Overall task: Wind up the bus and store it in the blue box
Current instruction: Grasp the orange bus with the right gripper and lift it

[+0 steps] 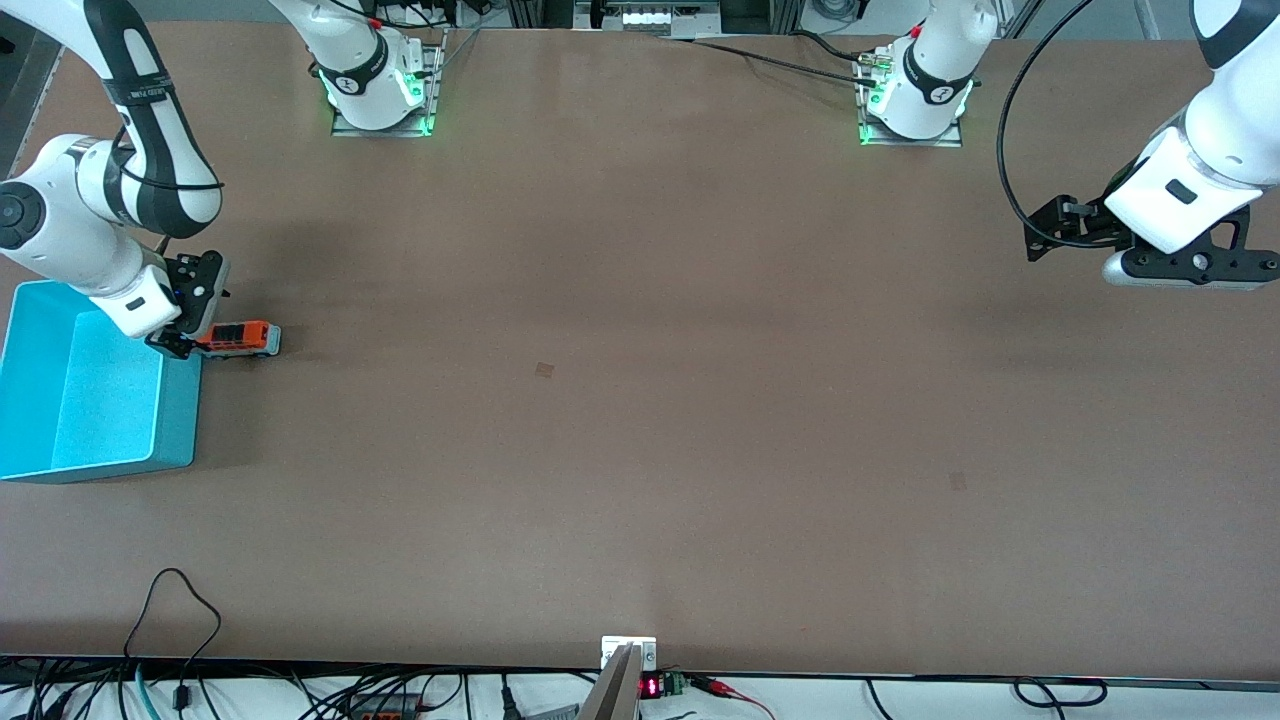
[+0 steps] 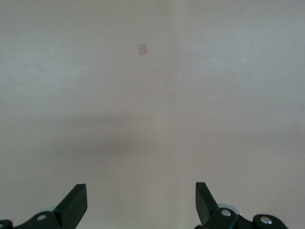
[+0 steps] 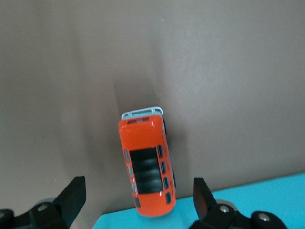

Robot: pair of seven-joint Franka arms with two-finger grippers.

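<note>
Hovering over bus (image 3: 147,167) by blue box (image 1: 60,400), right gripper (image 3: 138,200) fingers spread; left gripper (image 2: 141,202) waiting, spread.

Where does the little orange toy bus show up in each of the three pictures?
Front view: the bus sits on the table beside the blue box, under the open right gripper.
Left wrist view: not in it; only bare table.
Right wrist view: roof-up between the open fingers.
Shared landmark: the blue box's rim.
</note>
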